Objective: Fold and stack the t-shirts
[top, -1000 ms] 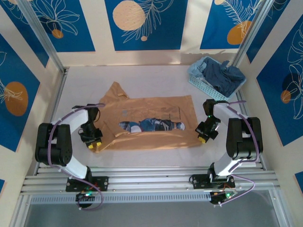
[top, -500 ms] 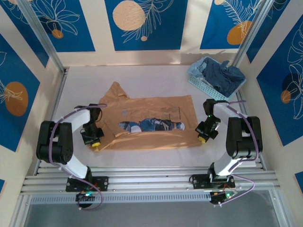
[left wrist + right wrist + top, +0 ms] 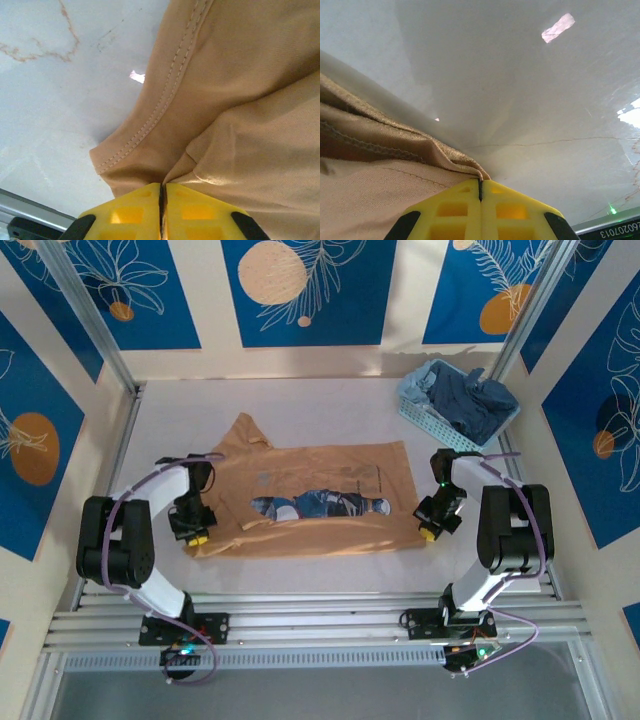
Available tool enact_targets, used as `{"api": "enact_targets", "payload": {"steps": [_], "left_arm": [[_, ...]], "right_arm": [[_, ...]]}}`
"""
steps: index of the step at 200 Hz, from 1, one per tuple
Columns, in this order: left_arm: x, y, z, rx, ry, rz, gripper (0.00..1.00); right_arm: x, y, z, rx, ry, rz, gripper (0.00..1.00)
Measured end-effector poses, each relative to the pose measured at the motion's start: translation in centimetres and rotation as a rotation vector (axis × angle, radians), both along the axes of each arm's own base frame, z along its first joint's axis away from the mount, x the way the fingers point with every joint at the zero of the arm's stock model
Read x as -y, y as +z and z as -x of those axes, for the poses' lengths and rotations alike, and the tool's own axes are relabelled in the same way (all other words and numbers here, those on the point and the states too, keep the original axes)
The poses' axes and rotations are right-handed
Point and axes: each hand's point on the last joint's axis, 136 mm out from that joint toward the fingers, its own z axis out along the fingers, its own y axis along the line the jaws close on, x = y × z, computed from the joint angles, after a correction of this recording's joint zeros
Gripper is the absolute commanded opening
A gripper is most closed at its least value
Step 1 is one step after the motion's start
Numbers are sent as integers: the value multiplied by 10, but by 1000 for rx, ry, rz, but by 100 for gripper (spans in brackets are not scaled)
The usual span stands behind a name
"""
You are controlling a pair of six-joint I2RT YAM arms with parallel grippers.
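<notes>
**Both tools clamped on the tan tee's near corners**

The tan tee [image 3: 320, 475] lay spread across the middle of the surface [image 3: 300, 410], mostly plain side up. A strip of its blue-and-white print showed along a crease near the front edge, and one sleeve stuck out toward the far left.

The left tool [image 3: 197, 537] sat at the tee's near left corner. In the left wrist view its yellow fingers [image 3: 130, 210] were pressed together, with a fold of tan cloth running into the seam between them, just beside a double-stitched hem.

The right tool [image 3: 428, 531] sat at the near right corner. In the right wrist view its fingers [image 3: 535, 210] were likewise closed, with a bunched hem caught at their tips and bare white surface beyond.

The blue tee [image 3: 470, 405] lay crumpled in the basket [image 3: 408, 398] at the far right corner, well apart from both tools.
</notes>
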Motion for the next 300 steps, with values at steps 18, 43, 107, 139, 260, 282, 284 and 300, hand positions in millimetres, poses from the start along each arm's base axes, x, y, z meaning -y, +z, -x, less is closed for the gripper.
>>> {"api": "enact_targets", "payload": {"steps": [18, 43, 107, 139, 260, 282, 284, 300], "left_arm": [[-1, 1, -2, 5, -1, -7, 12], [-4, -1, -4, -4, -23, -19, 5], [4, 5, -6, 45, -32, 28, 40], [16, 7, -5, 96, -24, 106, 43], [21, -15, -21, 99, -57, 130, 3], [17, -12, -21, 95, -65, 109, 0], [17, -12, -21, 93, -65, 105, 0], [14, -6, -23, 95, -70, 86, 0]], "right_arm": [[0, 0, 0, 1, 0, 0, 0], [1, 1, -2, 7, 5, -1, 0], [3, 2, -6, 17, 6, -4, 0], [3, 2, -6, 17, 9, -6, 0], [3, -2, -7, 9, 17, -8, 0], [4, -2, -7, 9, 15, -8, 0], [4, -2, -7, 9, 15, -7, 0], [4, -2, -7, 9, 15, -7, 0]]}}
